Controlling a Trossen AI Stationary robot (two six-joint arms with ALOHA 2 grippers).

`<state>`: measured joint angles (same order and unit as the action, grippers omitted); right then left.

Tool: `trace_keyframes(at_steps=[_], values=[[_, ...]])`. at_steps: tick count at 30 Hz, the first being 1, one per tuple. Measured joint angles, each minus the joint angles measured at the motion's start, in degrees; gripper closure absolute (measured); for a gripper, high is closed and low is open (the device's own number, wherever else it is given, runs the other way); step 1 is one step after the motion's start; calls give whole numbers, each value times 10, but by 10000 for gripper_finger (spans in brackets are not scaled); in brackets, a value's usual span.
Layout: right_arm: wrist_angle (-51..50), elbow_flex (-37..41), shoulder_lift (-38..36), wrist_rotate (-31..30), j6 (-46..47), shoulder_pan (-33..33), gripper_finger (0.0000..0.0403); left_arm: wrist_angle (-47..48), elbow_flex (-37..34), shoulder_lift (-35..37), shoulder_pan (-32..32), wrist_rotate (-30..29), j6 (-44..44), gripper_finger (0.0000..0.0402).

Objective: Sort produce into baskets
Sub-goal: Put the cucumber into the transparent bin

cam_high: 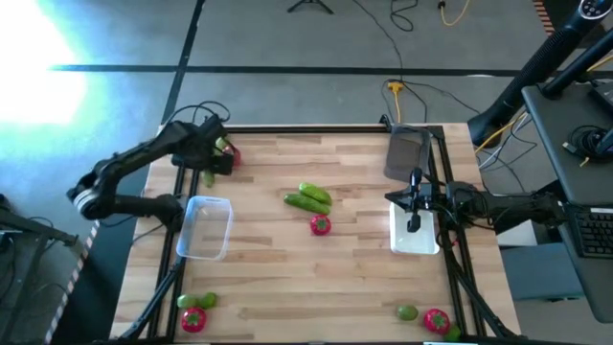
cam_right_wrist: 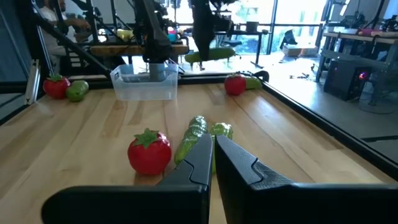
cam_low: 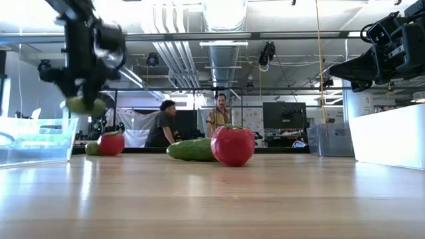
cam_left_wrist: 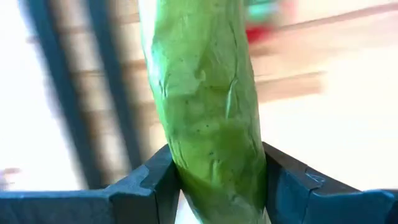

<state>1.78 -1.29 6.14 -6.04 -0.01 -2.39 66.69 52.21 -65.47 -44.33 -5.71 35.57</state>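
1. Progress is early: none of the three baskets shows any produce inside.
2. The left claw, raised over the desk's far-left corner, is clamped on a cucumber, its fingers pressing both sides; the low view shows the cucumber clear of the desk.
3. The clear basket sits just beside it at the left edge, the likeliest drop spot.
4. The right claw waits, fully closed and empty, over the white basket at the right edge; the grey basket is in the far-right corner.
5. Left to sort: two cucumbers and a tomato mid-desk, a far-left tomato and cucumber, and lime-and-tomato pairs at the near-left corner and near-right corner.
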Motion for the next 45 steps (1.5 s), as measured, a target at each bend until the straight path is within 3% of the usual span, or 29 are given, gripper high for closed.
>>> trace_keyframes(at_steps=[4, 12, 21, 26, 36, 45], values=[[0, 0, 0, 0, 0, 0, 390, -6, 15, 44, 113, 55, 61, 240], [0, 0, 0, 0, 0, 0, 390, 12, 6, 52, 359, 57, 270, 239], [0, 0, 0, 0, 0, 0, 390, 59, 4, 9, 508, 90, 448, 239], [0, 0, 0, 0, 0, 0, 390, 103, 3, -30, 541, 92, 492, 239], [0, 0, 0, 0, 0, 0, 390, 106, -5, -130, 540, 85, 487, 239], [0, 0, 0, 0, 0, 0, 390, 22, -50, -172, 514, 71, 454, 239]])
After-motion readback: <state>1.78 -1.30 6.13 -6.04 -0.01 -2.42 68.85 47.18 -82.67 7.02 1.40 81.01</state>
